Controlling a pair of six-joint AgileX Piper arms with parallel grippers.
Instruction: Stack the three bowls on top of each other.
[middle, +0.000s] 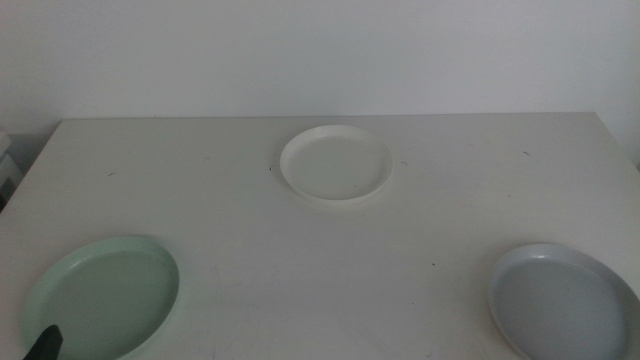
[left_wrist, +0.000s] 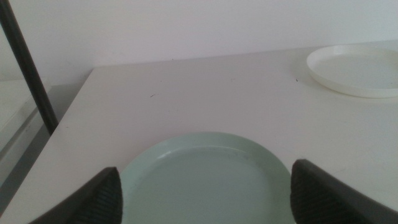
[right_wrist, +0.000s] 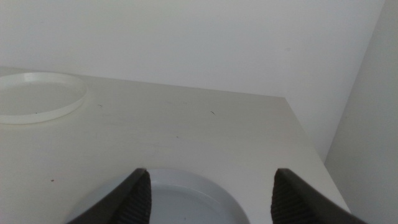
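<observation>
The mint green bowl (middle: 102, 296) lies at the table's front left. The white bowl (middle: 336, 163) lies at the back middle. The pale grey-blue bowl (middle: 563, 300) lies at the front right. All three lie apart, none on another. My left gripper (left_wrist: 205, 193) is open, its jaws either side of the mint green bowl (left_wrist: 205, 180) and above its near part; only a dark tip (middle: 45, 343) shows in the middle view. My right gripper (right_wrist: 208, 196) is open over the near part of the grey-blue bowl (right_wrist: 168, 199). The white bowl also shows in both wrist views (left_wrist: 357, 70) (right_wrist: 34, 96).
The white table (middle: 230, 220) stands against a white wall. A dark pole (left_wrist: 28, 68) stands beyond the table's left edge. The table's right edge (right_wrist: 311, 143) runs close to the grey-blue bowl.
</observation>
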